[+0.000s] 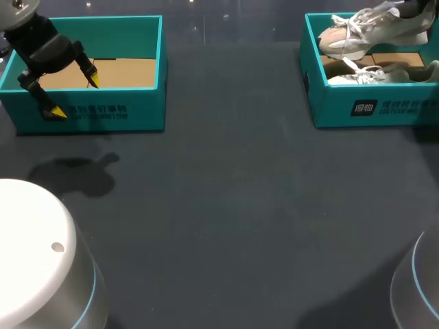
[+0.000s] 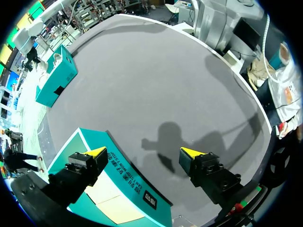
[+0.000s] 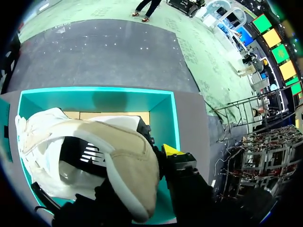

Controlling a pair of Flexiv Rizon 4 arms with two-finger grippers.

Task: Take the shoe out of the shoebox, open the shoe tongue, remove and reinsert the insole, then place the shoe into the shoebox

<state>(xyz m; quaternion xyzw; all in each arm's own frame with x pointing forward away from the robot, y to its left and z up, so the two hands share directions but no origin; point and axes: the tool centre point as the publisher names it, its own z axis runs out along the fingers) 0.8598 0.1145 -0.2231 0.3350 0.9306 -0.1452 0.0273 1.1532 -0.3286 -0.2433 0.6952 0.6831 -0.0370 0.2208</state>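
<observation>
A white and beige shoe [image 1: 370, 31] hangs tilted above the right teal shoebox [image 1: 377, 110], toe toward the middle of the table. My right gripper [image 3: 139, 152] is shut on its heel end [image 3: 128, 165]; one yellow fingertip [image 3: 171, 150] shows outside the shoe, the other is hidden by it. A second white shoe [image 1: 370, 74] lies inside that box on the cardboard floor. My left gripper [image 1: 73, 96] stands open over the front wall of the left teal shoebox [image 1: 103, 113], nothing between its fingers [image 2: 97, 152]. That box [image 2: 123, 175] holds only its cardboard floor.
Dark grey table [image 1: 233, 205] stretches between the two boxes. The white arm bases sit at the near left corner [image 1: 34, 247] and near right corner [image 1: 418, 288]. The right box shows far across the table in the left wrist view [image 2: 59, 78].
</observation>
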